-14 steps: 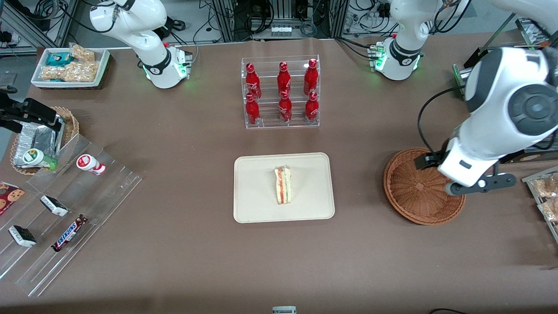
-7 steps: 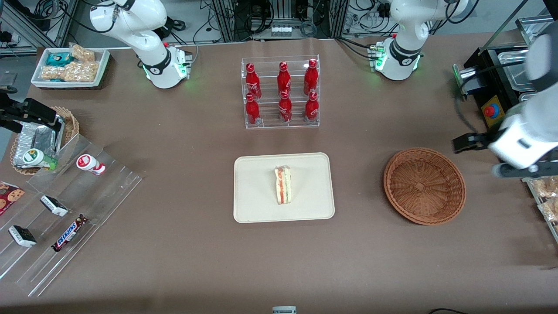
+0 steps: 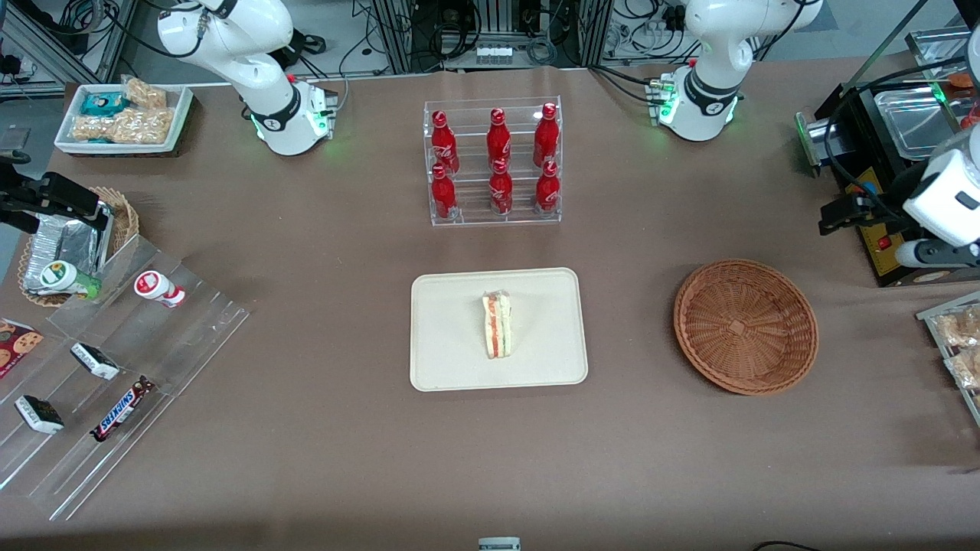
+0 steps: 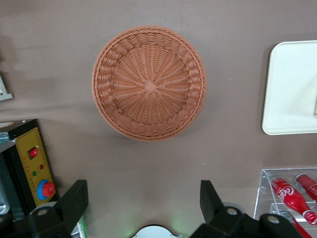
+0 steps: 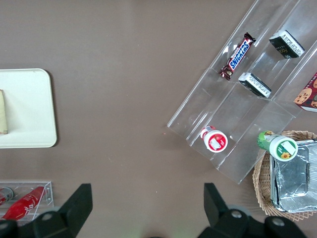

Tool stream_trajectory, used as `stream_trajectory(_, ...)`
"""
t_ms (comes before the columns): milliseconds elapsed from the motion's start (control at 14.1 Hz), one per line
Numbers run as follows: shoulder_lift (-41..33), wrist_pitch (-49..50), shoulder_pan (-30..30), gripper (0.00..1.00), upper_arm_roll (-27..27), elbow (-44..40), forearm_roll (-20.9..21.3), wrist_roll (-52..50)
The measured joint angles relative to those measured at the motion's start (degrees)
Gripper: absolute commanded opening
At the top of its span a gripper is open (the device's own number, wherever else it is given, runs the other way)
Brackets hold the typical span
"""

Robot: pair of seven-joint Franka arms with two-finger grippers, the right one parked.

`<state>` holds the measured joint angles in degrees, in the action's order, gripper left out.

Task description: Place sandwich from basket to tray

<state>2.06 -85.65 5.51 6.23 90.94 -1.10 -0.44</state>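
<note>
Currently the sandwich [image 3: 497,324] lies on the tray [image 3: 452,360], near its middle, clear of every rim. I read the basket [image 3: 745,326] as empty, so the transfer looks done; only parking the arm is left. My gripper [image 4: 143,206] hangs high over bare worktop [image 3: 306,459] toward the working arm's end, jaws wide and holding nothing. Basket and tray sit well apart, with open worktop around both.

I read "SNICKERS" on the candy bar [image 5: 237,55] lying on the clear stepped rack [image 5: 233,101], and the Coca-Cola script on a red bottle [image 4: 293,202].
</note>
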Motion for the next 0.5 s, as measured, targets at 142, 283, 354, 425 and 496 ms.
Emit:
stream_trajectory(142, -0.61, -0.69, 0.0, 1.0, -0.59, 0.21, -0.66, 0.0)
stream_trajectory(283, -0.73, -2.83, 0.0, 1.0, -0.71, 0.26, -0.69, 0.0)
stream_trajectory(354, -0.72, -4.22, -0.01, 1.0, -0.71, 0.33, -0.69, 0.0)
stream_trajectory(425, -0.72, -5.0, -0.04, 1.0, -0.71, 0.37, -0.69, 0.0)
stream_trajectory(496, -0.73, -5.24, -0.09, 1.0, -0.71, 0.37, -0.69, 0.0)
